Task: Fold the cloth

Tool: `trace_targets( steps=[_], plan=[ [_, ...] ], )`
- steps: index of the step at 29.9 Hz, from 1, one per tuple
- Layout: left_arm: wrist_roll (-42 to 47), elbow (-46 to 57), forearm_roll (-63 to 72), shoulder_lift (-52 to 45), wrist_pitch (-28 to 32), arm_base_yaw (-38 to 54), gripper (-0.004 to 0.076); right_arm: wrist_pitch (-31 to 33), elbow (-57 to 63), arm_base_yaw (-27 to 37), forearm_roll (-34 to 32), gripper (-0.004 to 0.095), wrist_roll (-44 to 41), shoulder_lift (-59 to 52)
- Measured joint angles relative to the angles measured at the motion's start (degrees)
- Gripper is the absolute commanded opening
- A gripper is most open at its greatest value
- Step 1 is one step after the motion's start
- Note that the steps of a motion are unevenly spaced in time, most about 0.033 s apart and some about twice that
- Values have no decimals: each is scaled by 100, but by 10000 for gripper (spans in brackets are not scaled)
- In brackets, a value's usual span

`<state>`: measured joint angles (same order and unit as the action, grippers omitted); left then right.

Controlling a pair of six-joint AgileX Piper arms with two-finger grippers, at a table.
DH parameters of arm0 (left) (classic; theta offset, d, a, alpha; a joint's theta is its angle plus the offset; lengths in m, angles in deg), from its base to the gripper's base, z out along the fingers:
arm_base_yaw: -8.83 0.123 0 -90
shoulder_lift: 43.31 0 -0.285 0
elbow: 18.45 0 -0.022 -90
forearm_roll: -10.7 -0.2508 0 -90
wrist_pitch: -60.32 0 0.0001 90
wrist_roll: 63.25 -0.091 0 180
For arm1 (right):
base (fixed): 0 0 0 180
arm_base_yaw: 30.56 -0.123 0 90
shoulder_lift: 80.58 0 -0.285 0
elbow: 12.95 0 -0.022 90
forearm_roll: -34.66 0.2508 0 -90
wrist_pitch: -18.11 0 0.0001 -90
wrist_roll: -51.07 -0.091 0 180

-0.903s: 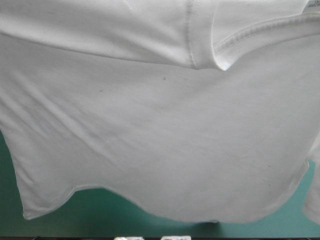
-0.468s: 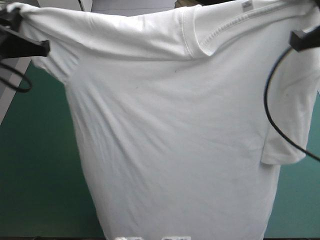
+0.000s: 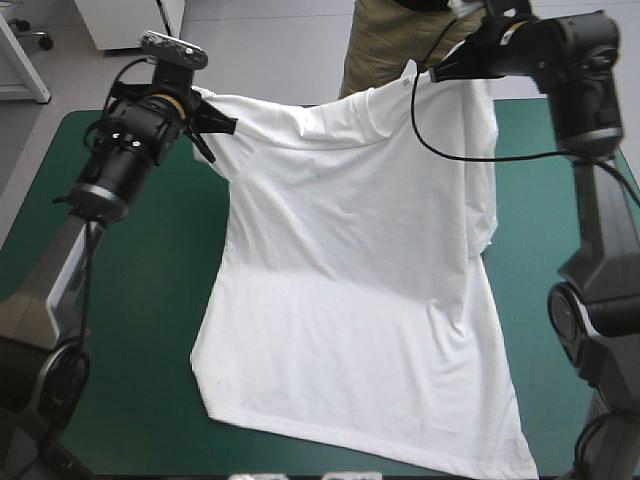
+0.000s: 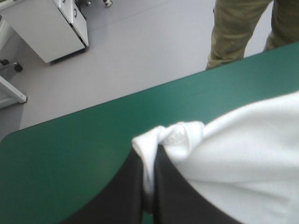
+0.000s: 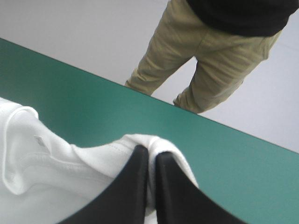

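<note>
High view: I see one white T-shirt (image 3: 350,300) and two arms over the teal-green surface (image 3: 130,330). The shirt hangs spread out, its hem resting on the surface toward the near edge and its shoulders raised above the far half.

Left wrist view: the left jaws are clamped on a bunched shoulder corner.

Right wrist view: the right jaws pinch the other shoulder, near the collar.
</note>
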<state>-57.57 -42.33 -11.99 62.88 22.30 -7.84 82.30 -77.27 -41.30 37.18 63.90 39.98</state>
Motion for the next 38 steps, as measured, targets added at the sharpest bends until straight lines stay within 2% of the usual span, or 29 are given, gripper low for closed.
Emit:
trace_targets(
  steps=[6, 11, 14, 18, 20, 21, 23, 27, 28, 29, 31, 38],
  plan=[
    [39, 30, -75, 860, 452, 5, -9, -636, -27, 0, 146, -17, -21, 1274],
    [232, 30, -75, 1146, 650, 148, -8, -751, -140, 0, 285, 21, -61, 1936],
    [277, 30, 33, 1301, 680, 294, -8, -765, -157, 20, 291, 179, -127, 2163],
    [282, 30, 478, 1454, 683, 456, -4, -723, -158, 161, 433, 514, -185, 2241],
    [247, 30, 613, 1486, 736, 481, 34, -676, -176, 285, 592, 636, -188, 2236],
    [208, 30, 662, 1486, 754, 481, 80, -654, -177, 347, 639, 655, -202, 2224],
    [54, -1, 751, 1486, 754, 481, 207, -595, -177, 454, 705, 650, -241, 2173],
    [-247, -256, 798, 1486, 359, 481, 592, -481, -177, 557, 712, 626, -277, 1921],
    [-330, -382, 809, 1486, 176, 481, 636, -462, -177, 564, 718, 621, -277, 1786],
    [-356, -478, 814, 1486, -54, 481, 655, -434, -177, 564, 718, 612, -277, 1682],
    [-426, -730, 850, 1464, -604, 481, 641, -331, -177, 566, 718, 585, -277, 1396],
    [-823, -941, 1374, 574, -1983, 481, 519, 499, -208, 570, 730, 485, -213, 386]
  ],
)
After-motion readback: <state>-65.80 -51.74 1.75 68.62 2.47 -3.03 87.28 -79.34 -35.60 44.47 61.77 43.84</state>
